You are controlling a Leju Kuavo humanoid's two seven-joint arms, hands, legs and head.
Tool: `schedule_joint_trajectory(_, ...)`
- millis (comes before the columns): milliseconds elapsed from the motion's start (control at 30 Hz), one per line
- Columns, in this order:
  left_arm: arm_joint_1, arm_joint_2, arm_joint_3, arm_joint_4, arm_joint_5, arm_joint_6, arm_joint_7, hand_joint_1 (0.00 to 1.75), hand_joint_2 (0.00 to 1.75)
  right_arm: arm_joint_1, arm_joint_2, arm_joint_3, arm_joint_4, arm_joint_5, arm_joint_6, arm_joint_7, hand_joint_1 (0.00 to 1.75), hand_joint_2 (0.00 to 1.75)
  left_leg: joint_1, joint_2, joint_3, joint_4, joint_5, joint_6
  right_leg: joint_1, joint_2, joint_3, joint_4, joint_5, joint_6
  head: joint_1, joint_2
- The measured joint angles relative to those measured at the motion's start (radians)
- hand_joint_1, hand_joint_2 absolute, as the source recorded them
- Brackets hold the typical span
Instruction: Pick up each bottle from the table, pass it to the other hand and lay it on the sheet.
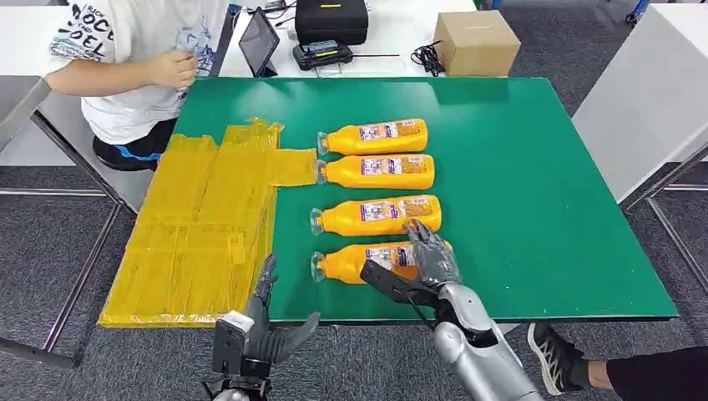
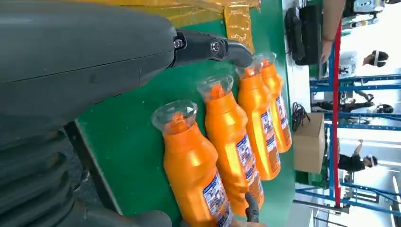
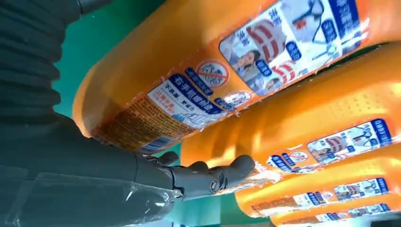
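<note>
Four bottles lie in a row mid-tabletop, caps toward the yellow sheet (image 1: 200,225) covering the left side, so each is a short carry from it. The right hand (image 1: 430,255) drapes over the nearest bottle (image 1: 359,261), the one closest to the front edge, fingers (image 3: 208,177) spread along its label; whether they have closed on it I cannot tell. The left hand (image 1: 267,330) waits at the front edge, fingers apart and empty, likely placed to receive the handover.
</note>
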Motion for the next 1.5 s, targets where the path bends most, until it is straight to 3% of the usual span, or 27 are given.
schedule_joint_trajectory(467, -0.012, -0.006, 0.018, 0.018, 0.000, 0.000, 0.002, 0.00, 1.75, -0.080, 0.008, 0.045, 0.105, -0.032, 0.026, -0.011, 0.00, 1.75, 0.000, 0.000, 0.000, 0.000, 0.000, 0.000, 0.000, 0.000, 0.000, 0.000, 0.000, 0.000, 0.000, 0.000)
schedule_joint_trajectory(1067, -0.033, -0.013, 0.024, 0.063, 0.033, -0.028, -0.018, 0.00, 1.75, -0.206, -0.013, 0.139, 0.237, -0.146, 0.144, -0.066, 0.00, 1.75, 0.000, 0.001, 0.003, 0.000, 0.000, 0.000, 0.000, 0.000, 0.003, 0.000, 0.000, 0.000, 0.000, 0.000)
schedule_joint_trajectory(1333, -0.040, -0.016, 0.034, 0.078, 0.052, -0.030, -0.035, 0.00, 1.75, -0.238, -0.035, 0.177, 0.270, -0.182, 0.162, -0.071, 0.10, 1.75, 0.000, 0.000, 0.005, 0.000, 0.000, 0.000, 0.000, 0.000, 0.004, 0.000, 0.000, 0.000, 0.000, 0.000)
schedule_joint_trajectory(1367, -0.040, -0.017, 0.036, 0.079, 0.052, -0.030, -0.035, 0.00, 1.75, -0.241, -0.037, 0.183, 0.273, -0.182, 0.162, -0.071, 0.17, 1.75, 0.000, 0.000, 0.005, 0.000, 0.000, 0.000, 0.000, 0.000, 0.004, 0.000, 0.000, 0.000, 0.000, 0.000)
schedule_joint_trajectory(1400, -0.041, -0.017, 0.037, 0.080, 0.052, -0.030, -0.036, 0.00, 1.75, -0.243, -0.039, 0.186, 0.276, -0.182, 0.162, -0.071, 0.35, 1.75, 0.000, 0.000, 0.005, 0.000, 0.000, 0.000, 0.000, 0.000, 0.005, 0.000, 0.000, 0.000, 0.000, 0.000)
schedule_joint_trajectory(1500, -0.043, -0.019, 0.039, 0.086, 0.053, -0.030, -0.037, 0.00, 1.75, -0.251, -0.043, 0.201, 0.283, -0.182, 0.168, -0.070, 1.38, 1.75, 0.000, 0.000, 0.006, 0.000, 0.000, 0.000, 0.000, 0.000, 0.005, 0.000, 0.000, 0.000, 0.000, 0.000)
